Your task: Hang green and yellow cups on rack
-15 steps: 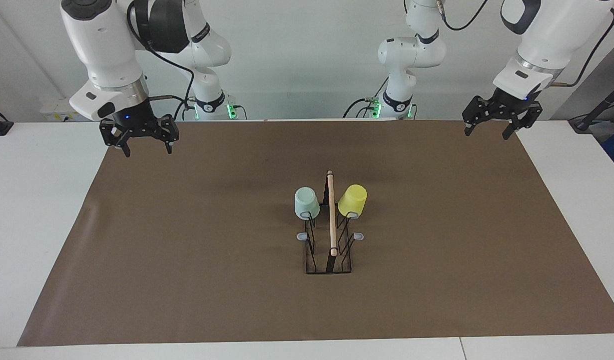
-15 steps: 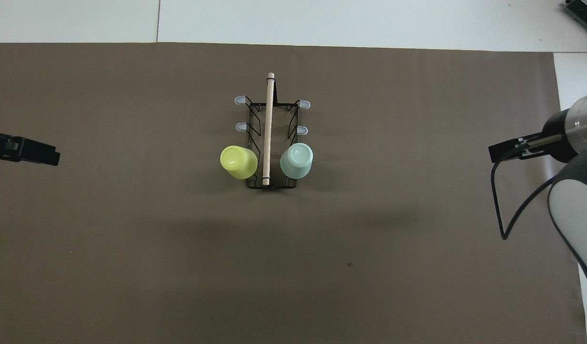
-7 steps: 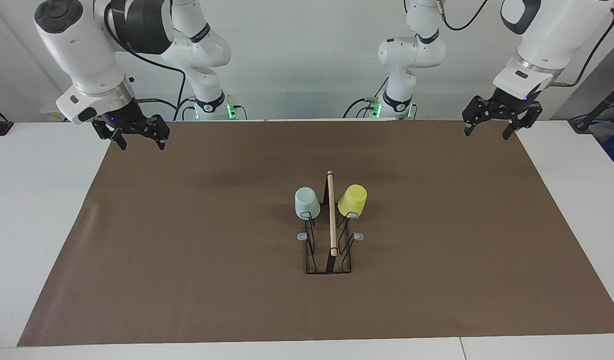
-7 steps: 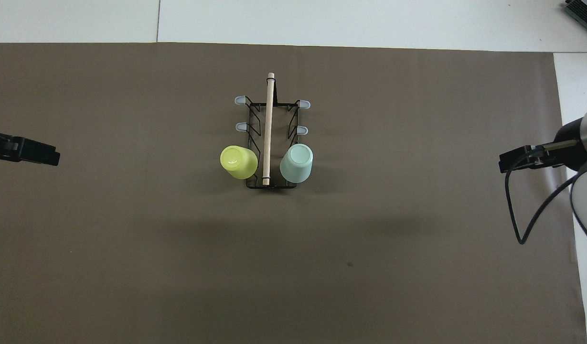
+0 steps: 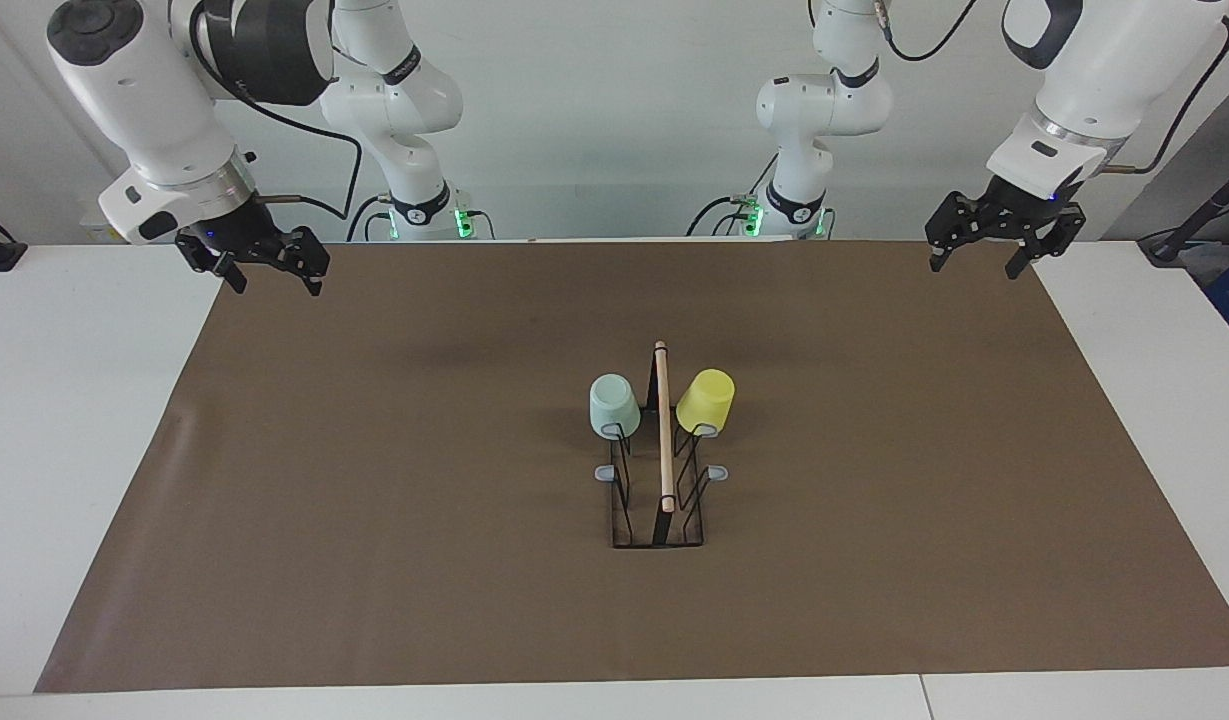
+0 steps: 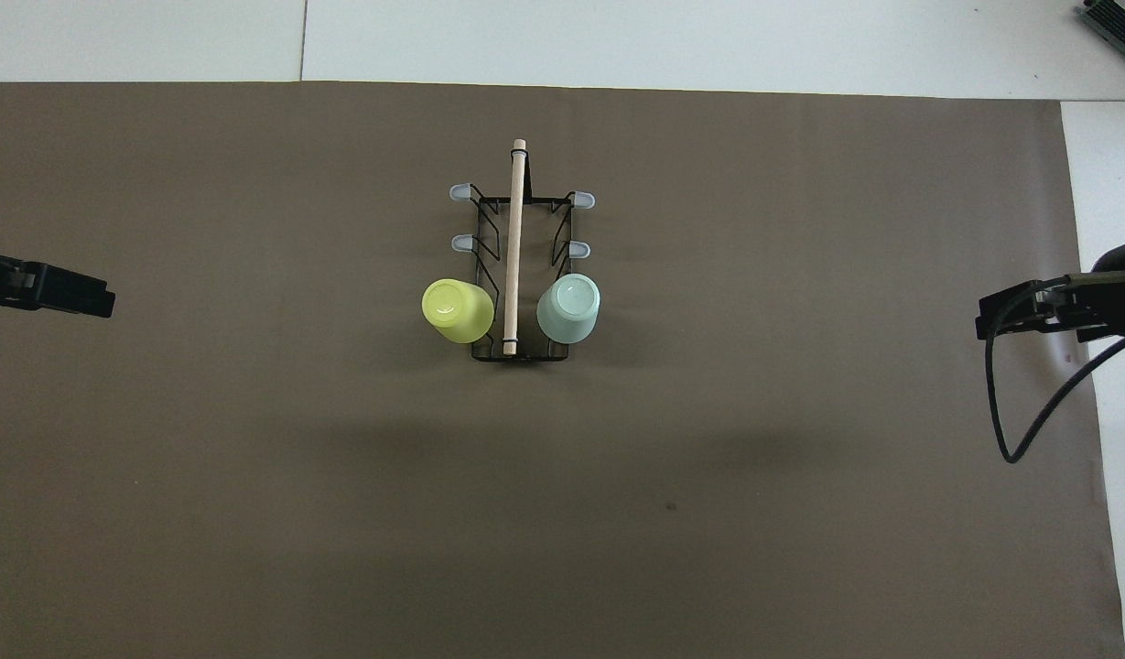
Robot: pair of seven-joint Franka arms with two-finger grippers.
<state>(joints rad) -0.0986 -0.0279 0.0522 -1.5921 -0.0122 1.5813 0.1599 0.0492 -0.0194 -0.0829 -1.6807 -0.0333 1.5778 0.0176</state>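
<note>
Two arms hang over the mat (image 5: pixel 374 480), one at each end of the table (image 5: pixel 74 420), and both are well apart from the rack (image 5: pixel 658 500), which stands on the mat about midway between them. The right gripper (image 5: pixel 266 280) is raised over the mat's corner at the right arm's end, its fingers spread and holding nothing; in the overhead view it shows whole, with its cable and part of the wrist. The left gripper (image 5: pixel 980 262) is up over the mat's corner at the left arm's end, likewise spread wide and empty, touching nothing. One rack is present, a black wire frame with a wooden dowel (image 6: pixel 513 245) along its top. Two cups hang on it, mouths down, on the pair of prongs nearest the robots: the green cup (image 5: pixel 613 405) on the side toward the right arm, the yellow cup (image 5: pixel 706 400) on the side toward the left arm, the dowel between them. Four grey-tipped prongs (image 6: pixel 459 192) stand bare, two on each side, farther from the robots than the cups. Neither cup touches a gripper.
</note>
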